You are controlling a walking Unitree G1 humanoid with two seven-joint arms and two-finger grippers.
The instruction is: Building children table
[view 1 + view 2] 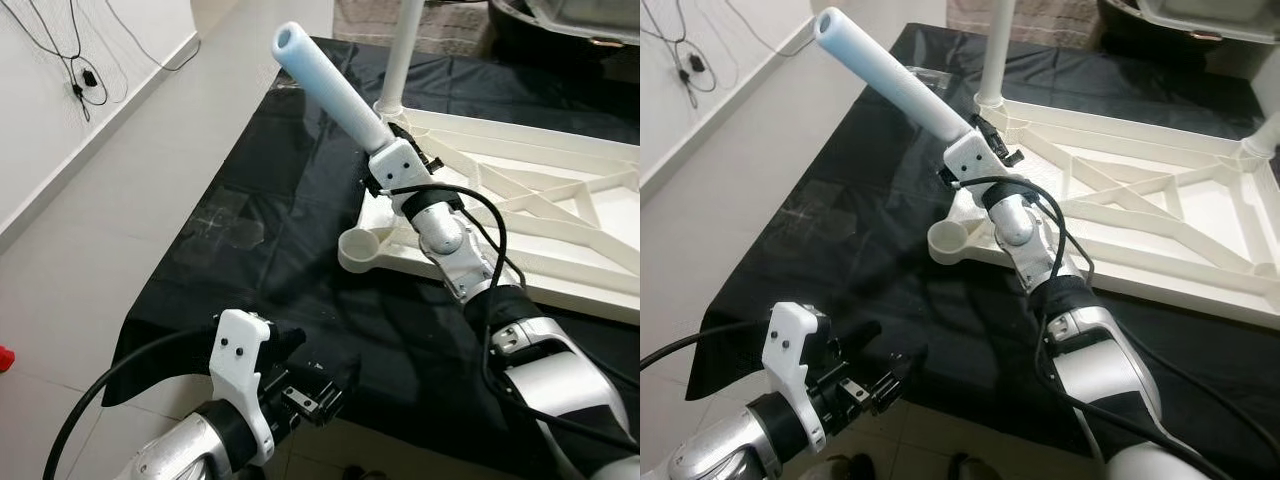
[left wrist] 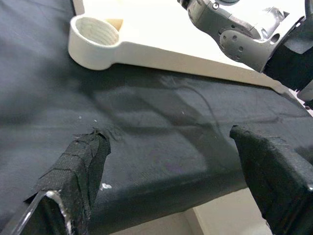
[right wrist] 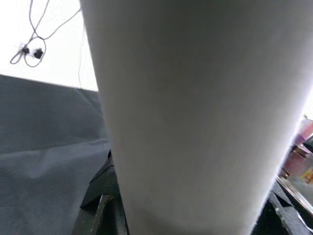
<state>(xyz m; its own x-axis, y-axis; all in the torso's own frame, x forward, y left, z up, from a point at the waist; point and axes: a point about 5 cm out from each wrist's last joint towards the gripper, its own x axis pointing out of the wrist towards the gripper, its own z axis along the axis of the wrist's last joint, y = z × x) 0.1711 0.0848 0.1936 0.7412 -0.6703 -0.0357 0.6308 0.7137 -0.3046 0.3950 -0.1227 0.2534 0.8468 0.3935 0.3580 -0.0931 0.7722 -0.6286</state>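
Black cloth (image 1: 300, 180) covered the work table, upturned white tabletop (image 1: 560, 200) at far right, partly cropped. Right gripper (image 1: 385, 150) clenched a white table leg (image 1: 325, 80), tilted far-left above corner socket (image 1: 362, 248). Left gripper (image 2: 171, 166) near, spread, empty. No readable writing.

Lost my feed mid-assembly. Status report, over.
Right pincer shut on white table leg, held tilted above the upturned tabletop. Left pincer open, idle over black cloth. Corner socket unobstructed.

A black cloth (image 1: 300, 190) is spread over a table above the pale tiled floor (image 1: 90, 260). Black cables (image 1: 75, 70) are seen hanging on the white wall (image 1: 60, 120). A small red object (image 1: 5, 358) is seen at the floor's edge
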